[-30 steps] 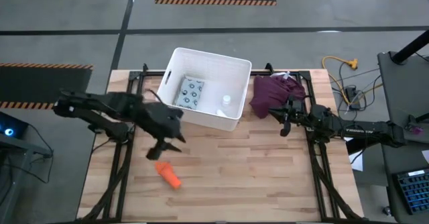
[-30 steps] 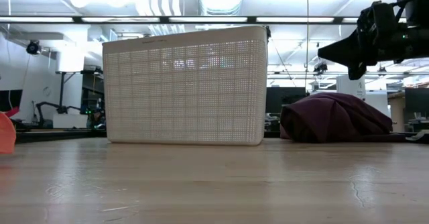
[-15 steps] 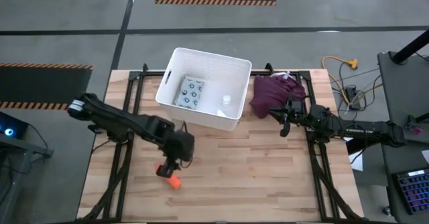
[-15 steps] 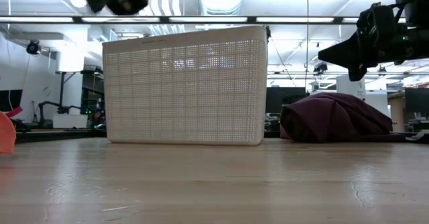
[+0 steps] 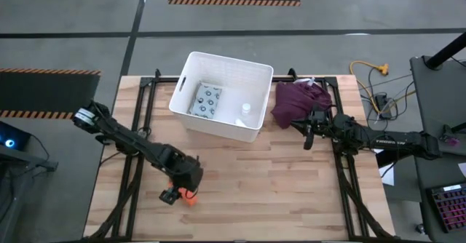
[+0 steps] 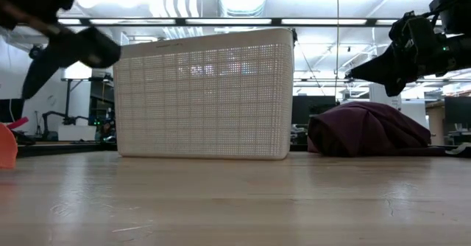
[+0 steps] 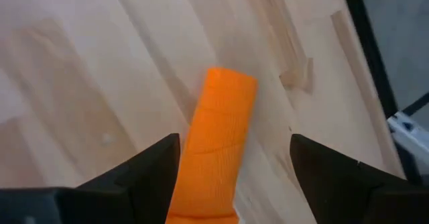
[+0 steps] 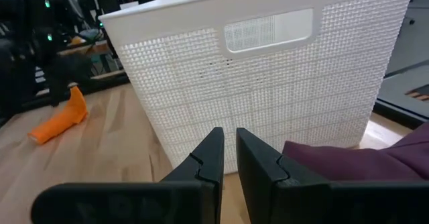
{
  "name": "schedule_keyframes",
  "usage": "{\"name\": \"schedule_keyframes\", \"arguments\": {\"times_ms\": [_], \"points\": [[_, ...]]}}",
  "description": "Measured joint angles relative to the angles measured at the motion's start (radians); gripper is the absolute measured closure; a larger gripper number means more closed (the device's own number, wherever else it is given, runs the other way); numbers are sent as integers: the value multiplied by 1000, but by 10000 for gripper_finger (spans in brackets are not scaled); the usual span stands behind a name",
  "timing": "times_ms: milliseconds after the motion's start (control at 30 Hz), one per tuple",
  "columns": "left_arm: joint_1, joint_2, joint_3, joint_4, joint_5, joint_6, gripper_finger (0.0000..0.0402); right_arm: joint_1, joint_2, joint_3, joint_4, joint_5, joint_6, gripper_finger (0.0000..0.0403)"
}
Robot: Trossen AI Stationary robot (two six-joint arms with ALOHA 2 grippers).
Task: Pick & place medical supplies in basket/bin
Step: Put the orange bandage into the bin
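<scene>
Left claw (image 5: 175, 194) over the orange bottle (image 5: 188, 196).
Its wrist view shows fingers apart straddling it; overhead shows the right claw (image 5: 307, 135), nearly together, beside the white bin (image 5: 258, 76).

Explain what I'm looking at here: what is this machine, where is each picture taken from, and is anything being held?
Two dark robot arms work at a wooden table. One picture looks straight down, one looks level across the tabletop, and one comes from each arm's wrist. On the table stand a white basket, holding a dotted grey-blue packet and a small white vial, and a maroon cloth heap. An orange bottle-like piece lies on the bare wood. The left gripper is down at it, jaws open on either side, not closed on it. The right gripper waits by the cloth, jaws nearly together, holding nothing.
</scene>
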Motion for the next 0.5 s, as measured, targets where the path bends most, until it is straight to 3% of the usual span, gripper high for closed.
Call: {"name": "schedule_keyframes", "arguments": {"times_ms": [500], "points": [[-50,0,-259,253,-84,39,137,0,0,0,2,3,-51,369]]}}
